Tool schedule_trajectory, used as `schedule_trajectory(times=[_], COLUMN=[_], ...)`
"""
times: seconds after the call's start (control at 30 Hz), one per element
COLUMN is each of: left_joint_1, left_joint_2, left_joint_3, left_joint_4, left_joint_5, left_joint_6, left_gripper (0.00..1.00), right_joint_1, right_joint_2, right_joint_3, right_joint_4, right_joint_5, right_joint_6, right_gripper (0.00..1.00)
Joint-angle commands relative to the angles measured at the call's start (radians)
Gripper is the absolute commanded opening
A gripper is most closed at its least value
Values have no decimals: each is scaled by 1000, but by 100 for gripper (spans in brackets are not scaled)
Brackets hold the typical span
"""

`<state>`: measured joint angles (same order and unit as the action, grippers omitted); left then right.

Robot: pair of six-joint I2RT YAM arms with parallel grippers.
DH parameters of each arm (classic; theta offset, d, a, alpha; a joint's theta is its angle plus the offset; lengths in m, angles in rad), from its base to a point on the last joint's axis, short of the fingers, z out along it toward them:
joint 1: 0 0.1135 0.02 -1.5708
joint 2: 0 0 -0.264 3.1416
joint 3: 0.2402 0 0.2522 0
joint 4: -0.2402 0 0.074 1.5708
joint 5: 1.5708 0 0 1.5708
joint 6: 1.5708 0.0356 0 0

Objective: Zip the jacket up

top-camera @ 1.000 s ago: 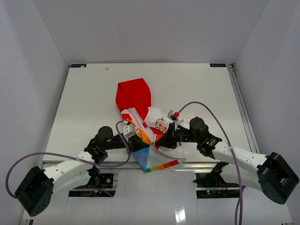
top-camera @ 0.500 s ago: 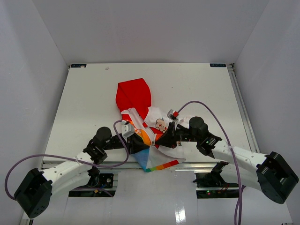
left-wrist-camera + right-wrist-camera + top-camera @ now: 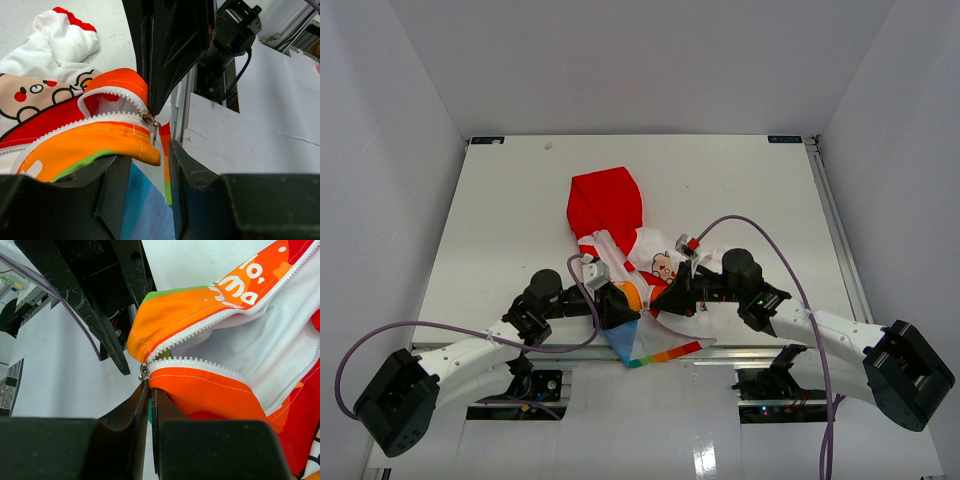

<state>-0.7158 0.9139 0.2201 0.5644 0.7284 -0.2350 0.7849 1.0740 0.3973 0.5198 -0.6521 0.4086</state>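
Note:
The jacket (image 3: 655,262) lies crumpled near the table's front edge, its red hood (image 3: 607,203) pointing away and its rainbow hem (image 3: 665,354) hanging over the edge. My right gripper (image 3: 149,385) is shut on the orange fabric at the zip's bottom end, right under the metal zip slider (image 3: 143,372). The zip teeth above it stand apart. My left gripper (image 3: 147,155) is open beside it. The orange hem (image 3: 100,142) rests on its left finger and nothing is clamped. The slider (image 3: 148,119) hangs just beyond its tips. Both grippers (image 3: 620,308) (image 3: 663,300) meet at the hem.
The white table (image 3: 500,220) is walled by white panels. An aluminium rail (image 3: 750,346) runs along its front edge under the hem. Purple cables (image 3: 760,232) loop over both arms. The left arm's fingers (image 3: 107,335) stand close to the right gripper's tips.
My left gripper has opened and let go of the orange hem, which now only lies on one finger. The right gripper has kept its hold in the same place.

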Motion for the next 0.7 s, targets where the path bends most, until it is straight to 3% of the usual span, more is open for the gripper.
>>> schedule_trajectory(times=[0.0, 0.47, 0.57, 0.67], left_joint_1=[-4, -4, -4, -4], left_joint_2=[-2, 24, 42, 50], left_joint_3=[32, 31, 31, 34], left_joint_4=[32, 69, 83, 87], left_joint_5=[-5, -8, -2, 6], left_joint_6=[-5, -25, -33, -35], left_gripper=[46, 48, 44, 30], right_joint_1=[-3, 17, 20, 23], right_joint_2=[-3, 19, 22, 28], right_joint_3=[38, 37, 35, 35], right_joint_4=[46, 51, 51, 51], right_joint_5=[-20, -24, -25, -28], right_joint_6=[-16, -31, -37, -41], right_gripper=[8, 8, 8, 8])
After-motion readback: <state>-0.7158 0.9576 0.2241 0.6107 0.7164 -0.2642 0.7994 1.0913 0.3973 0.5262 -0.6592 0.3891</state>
